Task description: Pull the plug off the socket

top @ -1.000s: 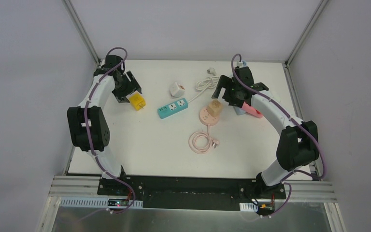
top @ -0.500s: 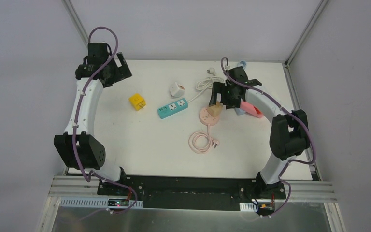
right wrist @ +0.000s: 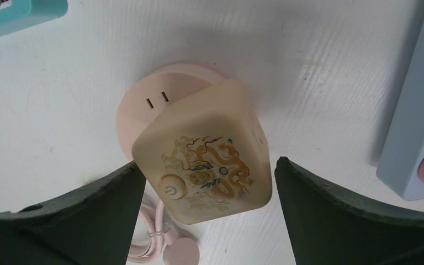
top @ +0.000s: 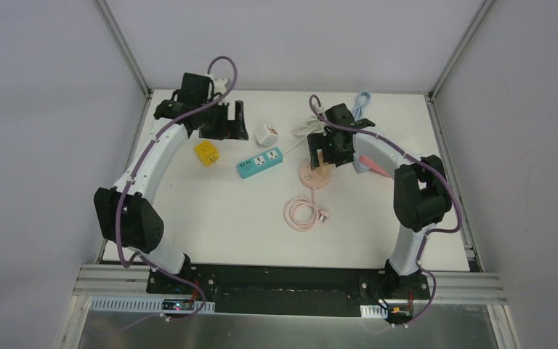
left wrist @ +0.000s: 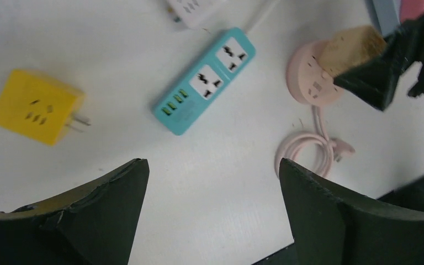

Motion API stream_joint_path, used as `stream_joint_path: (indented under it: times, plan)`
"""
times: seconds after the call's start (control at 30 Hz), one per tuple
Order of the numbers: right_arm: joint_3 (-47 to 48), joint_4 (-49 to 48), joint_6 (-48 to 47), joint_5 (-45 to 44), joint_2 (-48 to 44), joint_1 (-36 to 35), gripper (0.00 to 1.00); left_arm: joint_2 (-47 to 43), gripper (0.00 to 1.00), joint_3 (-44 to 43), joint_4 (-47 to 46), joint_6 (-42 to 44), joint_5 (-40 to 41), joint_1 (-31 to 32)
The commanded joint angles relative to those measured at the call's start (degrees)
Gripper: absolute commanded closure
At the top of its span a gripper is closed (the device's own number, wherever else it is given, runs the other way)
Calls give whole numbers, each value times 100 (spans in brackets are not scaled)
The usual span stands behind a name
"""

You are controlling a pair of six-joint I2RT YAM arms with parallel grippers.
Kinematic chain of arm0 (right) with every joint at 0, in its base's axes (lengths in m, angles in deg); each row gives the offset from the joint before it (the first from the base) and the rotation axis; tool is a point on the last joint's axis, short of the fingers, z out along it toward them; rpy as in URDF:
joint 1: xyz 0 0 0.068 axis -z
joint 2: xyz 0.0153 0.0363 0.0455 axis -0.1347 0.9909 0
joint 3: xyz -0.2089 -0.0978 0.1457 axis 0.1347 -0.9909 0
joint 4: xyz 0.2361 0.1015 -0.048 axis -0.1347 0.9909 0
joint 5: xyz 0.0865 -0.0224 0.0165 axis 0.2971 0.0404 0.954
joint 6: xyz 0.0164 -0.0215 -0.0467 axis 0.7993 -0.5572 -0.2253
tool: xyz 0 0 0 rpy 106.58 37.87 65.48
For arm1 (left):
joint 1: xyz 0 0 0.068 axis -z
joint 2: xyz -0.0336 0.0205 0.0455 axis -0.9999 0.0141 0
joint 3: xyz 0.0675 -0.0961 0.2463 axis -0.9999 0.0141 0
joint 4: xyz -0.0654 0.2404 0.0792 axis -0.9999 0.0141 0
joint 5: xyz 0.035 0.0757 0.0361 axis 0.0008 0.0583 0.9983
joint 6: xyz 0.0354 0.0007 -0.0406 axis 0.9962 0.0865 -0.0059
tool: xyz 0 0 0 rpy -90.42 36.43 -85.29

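Beige dragon-printed plug (right wrist: pixel 201 152), upright; seated in round pink socket (right wrist: pixel 142 110)

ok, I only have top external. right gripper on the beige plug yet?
Observer: Not clamped. In the right wrist view the right gripper stands open, one finger on each side of the beige plug.
Operator: plug out of the socket?
Observer: No. It sits on the pink round socket and covers most of its top; one pair of slots shows beside it.
Operator: left side?
Observer: The left gripper is open with nothing between its fingers; the yellow adapter and teal power strip lie on the table below it.
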Motion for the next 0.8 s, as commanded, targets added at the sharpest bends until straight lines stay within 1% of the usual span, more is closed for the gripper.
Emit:
stream_joint_path:
  times: [0.0, 0.07, 0.13, 0.2, 0.3, 0.4, 0.43, 0.5, 0.6, 0.67, 0.7, 0.77]
  plan:
    - [199, 44, -516, -124, -11, 7, 13, 60, 11, 276, -472, 274, -455, 563]
    - [208, 5, -624, -14, -11, 9, 17, 170, 12, 401, -694, -69, -548, 681]
    - [214, -75, -536, 35, -30, 9, 22, 285, 14, 538, -899, -444, -678, 740]
    - [148, -241, -340, 90, -88, 7, 28, 332, 16, 709, -1132, -755, -777, 807]
    - [-110, -704, 233, 88, -242, -11, 36, 390, 17, 922, -1393, -1067, -825, 899]
    - [-278, -852, 1072, -415, -306, -176, 39, 488, 17, 1032, -1513, -1262, -803, 987]
    - [-271, -788, 1228, -446, -275, -277, 40, 534, 18, 1056, -1542, -1309, -826, 1013]
    - [-256, -660, 1481, -909, -225, -590, 42, 653, 18, 1079, -1580, -1437, -809, 1066]
    - [-162, -403, 1929, -1298, -147, -945, 42, 861, 19, 1087, -1643, -1660, -845, 1130]
    - [-65, -236, 2213, -1255, -87, -983, 41, 991, 20, 1062, -1692, -1803, -932, 1164]
    - [-17, -154, 2292, -1284, -71, -985, 37, 1046, 21, 1057, -1726, -1878, -979, 1181]
    - [143, 34, 2301, -1455, -27, -977, 26, 1163, 22, 1032, -1790, -2025, -1050, 1220]
